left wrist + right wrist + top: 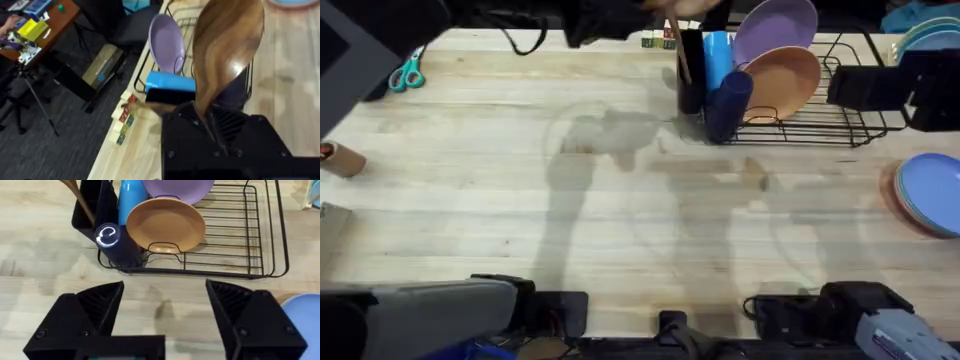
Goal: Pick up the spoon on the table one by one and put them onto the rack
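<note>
Left gripper (pixel 210 125) pinches the spoon (pixel 227 50) by its handle, bowl end pointing away from the fingers, w/ the rack (pixel 247 80) and its black cup right below, at the table's (pixel 520 200) far edge. Right gripper (pixel 165 310) spread wide, holding nothing, nr the rack's front.

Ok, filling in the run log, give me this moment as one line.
left gripper: shut on spoon, above rack | right gripper: open, facing rack | utensil cup: holds one wooden handle
</note>
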Robot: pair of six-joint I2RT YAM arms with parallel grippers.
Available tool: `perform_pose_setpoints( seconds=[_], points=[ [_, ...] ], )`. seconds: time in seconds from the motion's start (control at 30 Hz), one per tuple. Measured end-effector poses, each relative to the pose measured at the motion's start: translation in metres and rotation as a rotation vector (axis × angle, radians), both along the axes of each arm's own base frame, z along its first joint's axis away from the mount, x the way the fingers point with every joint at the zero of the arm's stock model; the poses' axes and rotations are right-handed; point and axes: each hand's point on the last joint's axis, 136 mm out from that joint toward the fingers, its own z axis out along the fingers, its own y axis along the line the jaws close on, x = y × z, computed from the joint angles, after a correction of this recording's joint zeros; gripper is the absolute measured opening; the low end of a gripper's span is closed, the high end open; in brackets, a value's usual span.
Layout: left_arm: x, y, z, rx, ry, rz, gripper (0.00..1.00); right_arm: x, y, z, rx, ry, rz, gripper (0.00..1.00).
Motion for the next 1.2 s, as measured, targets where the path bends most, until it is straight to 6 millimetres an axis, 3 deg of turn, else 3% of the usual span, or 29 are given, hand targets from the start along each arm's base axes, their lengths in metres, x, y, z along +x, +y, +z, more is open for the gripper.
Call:
perform_pose_setpoints(
  seconds=[0.47,0.77,1.0,1.2],
  points=[
    [0.014,-0.068,0.042,-0.197,0.024,0.038,0.043,0.000,0.000,0.000,0.000,-0.001,0.000,0.992],
    [0.050,-0.105,0.010,-0.315,0.142,0.026,0.043,0.000,0.000,0.000,-0.004,-0.001,0.003,0.992],
    [0.051,-0.130,0.002,-0.373,0.196,-0.006,0.043,0.000,0.000,0.000,-0.008,-0.001,0.006,0.992],
    [0.053,-0.147,-0.025,-0.369,0.273,-0.019,0.043,0.000,0.000,0.000,-0.022,-0.003,0.017,0.992]
  ],
)
